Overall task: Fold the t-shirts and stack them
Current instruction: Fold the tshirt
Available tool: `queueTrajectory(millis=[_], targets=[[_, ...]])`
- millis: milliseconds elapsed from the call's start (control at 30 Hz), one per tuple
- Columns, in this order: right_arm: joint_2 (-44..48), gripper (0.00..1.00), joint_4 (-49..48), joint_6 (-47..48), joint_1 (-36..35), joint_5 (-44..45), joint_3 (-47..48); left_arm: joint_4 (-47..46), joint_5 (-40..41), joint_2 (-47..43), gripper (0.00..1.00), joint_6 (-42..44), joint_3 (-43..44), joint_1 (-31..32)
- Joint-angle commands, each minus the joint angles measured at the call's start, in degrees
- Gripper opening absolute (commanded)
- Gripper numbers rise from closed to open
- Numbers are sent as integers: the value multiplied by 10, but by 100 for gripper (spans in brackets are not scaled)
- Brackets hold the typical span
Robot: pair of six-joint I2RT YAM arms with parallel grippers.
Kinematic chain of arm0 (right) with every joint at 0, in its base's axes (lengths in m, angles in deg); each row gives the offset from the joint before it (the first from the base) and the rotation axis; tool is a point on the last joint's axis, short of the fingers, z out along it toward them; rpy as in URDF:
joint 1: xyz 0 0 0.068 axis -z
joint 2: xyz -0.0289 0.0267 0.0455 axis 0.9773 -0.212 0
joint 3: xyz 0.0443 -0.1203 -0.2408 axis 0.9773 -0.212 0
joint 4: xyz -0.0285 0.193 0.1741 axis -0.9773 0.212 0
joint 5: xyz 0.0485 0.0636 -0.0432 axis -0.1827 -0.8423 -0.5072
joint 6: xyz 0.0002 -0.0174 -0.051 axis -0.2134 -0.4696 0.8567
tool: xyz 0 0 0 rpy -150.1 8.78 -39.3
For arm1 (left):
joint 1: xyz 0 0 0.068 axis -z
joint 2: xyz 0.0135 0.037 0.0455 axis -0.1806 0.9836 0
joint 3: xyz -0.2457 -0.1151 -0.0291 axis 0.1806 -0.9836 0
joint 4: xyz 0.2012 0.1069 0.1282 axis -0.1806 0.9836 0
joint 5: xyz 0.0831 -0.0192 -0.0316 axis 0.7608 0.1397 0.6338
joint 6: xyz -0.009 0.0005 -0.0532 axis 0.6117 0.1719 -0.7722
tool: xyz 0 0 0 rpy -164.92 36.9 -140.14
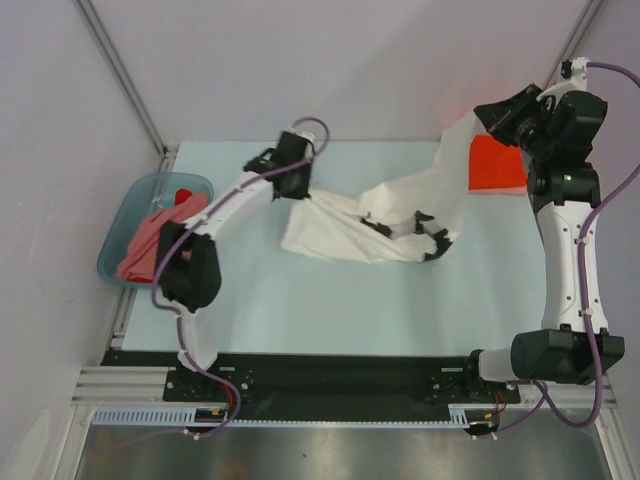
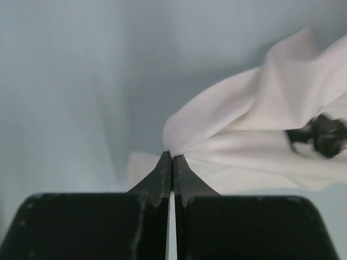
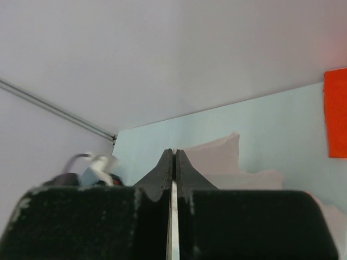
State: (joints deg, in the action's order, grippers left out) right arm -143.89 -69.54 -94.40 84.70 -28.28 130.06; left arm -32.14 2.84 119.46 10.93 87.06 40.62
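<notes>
Basin (image 1: 120, 225): near left; salmon-pink and red t-shirts (image 1: 145, 245) bunched inside.
Left gripper (image 2: 172, 162): fingers together, pinching the left edge of the white t-shirt (image 1: 350, 230).
White t-shirt: crumpled mid-table (image 1: 300, 300), right end raised. Judged soft, light and limp, so grip at hems or corners.
Right gripper (image 3: 173, 158): closed on the raised end.
Orange-red t-shirt (image 1: 497, 165): far right, flat.
Views: the left wrist shows the pinch itself; only the top view shows the whole hanging span.

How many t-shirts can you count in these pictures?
4: a white t-shirt mid-table, an orange-red t-shirt folded at the far right, a salmon-pink t-shirt and a red t-shirt in the blue-grey basin at left. More may be hidden under those.
</notes>
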Motion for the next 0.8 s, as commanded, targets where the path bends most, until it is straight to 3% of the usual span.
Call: queueTrajectory(millis=[0, 133, 267, 300, 333, 400, 433, 467, 500, 667, 767], targets=[[-21, 0, -39, -30, -7, -18, 43, -1, 47, -143, 0, 33, 28, -26], [-21, 0, -11, -34, -22, -38, 47, -33, 44, -252, 1, -3, -81, -25], [41, 0, 36, -49, -28, -62, -30, -58, 3, -380, 0, -97, -327, -24], [76, 0, 47, -51, -28, -66, -86, -55, 1, -403, 0, -112, -366, -24], [97, 0, 81, -53, -32, -71, -110, -50, 1, -429, 4, -125, -402, -24], [135, 0, 126, -46, -33, -73, -181, -33, 0, -490, 23, -149, -484, -24], [178, 0, 174, -45, -36, -66, -207, -28, 0, -506, 47, -154, -502, -24], [199, 0, 189, -42, -36, -65, -233, -24, -2, -534, 56, -160, -524, -24], [222, 0, 206, -30, -36, -62, -270, -22, -3, -542, 65, -160, -529, -25], [289, 0, 316, -8, -22, -7, -339, -53, 2, -513, 70, -101, -447, -30], [286, 0, 337, -8, -9, 1, -371, -74, -30, -426, 70, -66, -368, -58]])
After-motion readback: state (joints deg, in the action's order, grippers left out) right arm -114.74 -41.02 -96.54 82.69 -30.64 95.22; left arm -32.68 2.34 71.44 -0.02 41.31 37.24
